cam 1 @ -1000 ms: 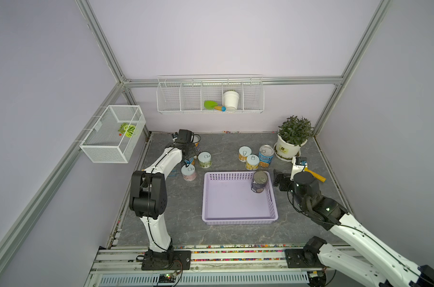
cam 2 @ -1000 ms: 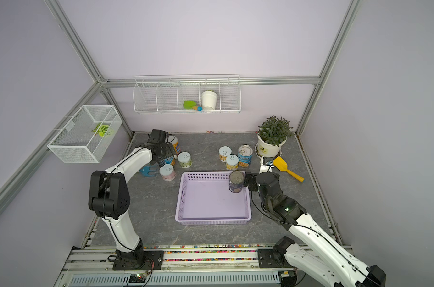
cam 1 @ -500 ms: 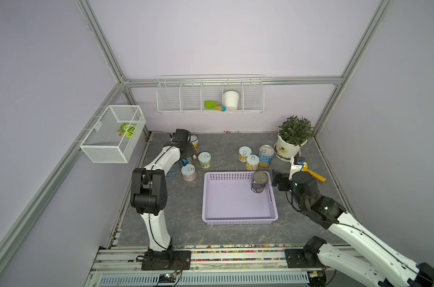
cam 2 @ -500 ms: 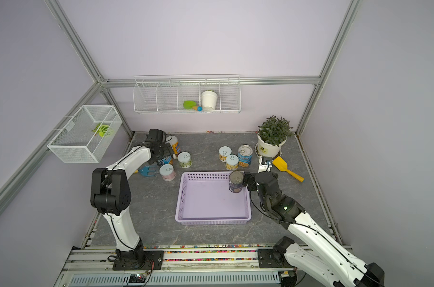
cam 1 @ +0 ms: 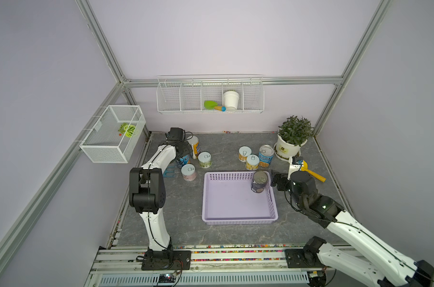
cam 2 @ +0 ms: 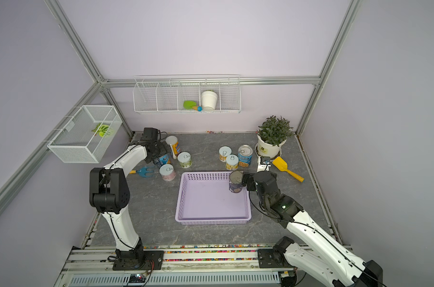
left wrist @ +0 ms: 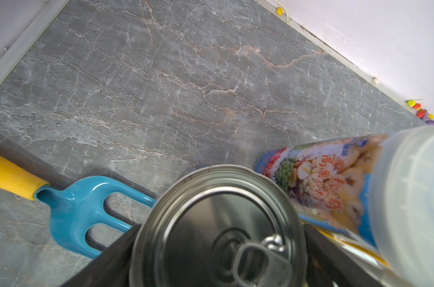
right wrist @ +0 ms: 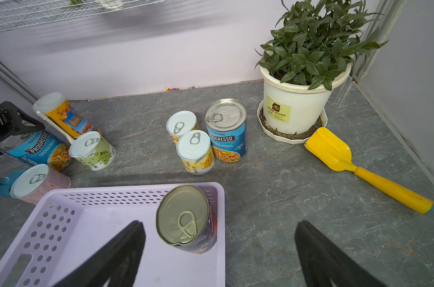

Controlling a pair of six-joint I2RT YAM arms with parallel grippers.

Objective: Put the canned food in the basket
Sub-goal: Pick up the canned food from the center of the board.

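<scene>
— Lavender perforated plastic basket (cam 1: 238, 176): what does it contain?

— One tall dark-labelled tin with a silver pull-tab lid (cam 1: 259, 182). It stands upright in the far right corner, close to both walls.

— State of the right gripper (cam 1: 275, 181)?

— It sits just outside the basket's right wall, beside the dark-labelled tin. Its jaws are spread wide and hold nothing.

— State of the left gripper (left wrist: 222, 226)?

— It is at the back left of the grey stone-patterned table (cam 1: 223, 146), with one jaw on each side of a blue-labelled silver-topped soup tin (right wrist: 40, 151). The jaws stand wide. They do not grip the tin.

— Where are the other tins?

— Six more stand on the table, outside the basket.
- Near the left gripper: a tall tin with a translucent cap (cam 1: 195, 145), a short green-labelled tin (cam 1: 204, 159) and a short pink-labelled tin (cam 1: 188, 172).
- Just behind the basket's far right corner: a second blue-labelled soup tin (cam 1: 266, 156) and two short yellow-labelled tins (cam 1: 244, 154) (cam 1: 252, 162).

A blue plastic hand fork with a yellow handle (left wrist: 86, 213) lies on the table just beside the tin between the left jaws.
</scene>
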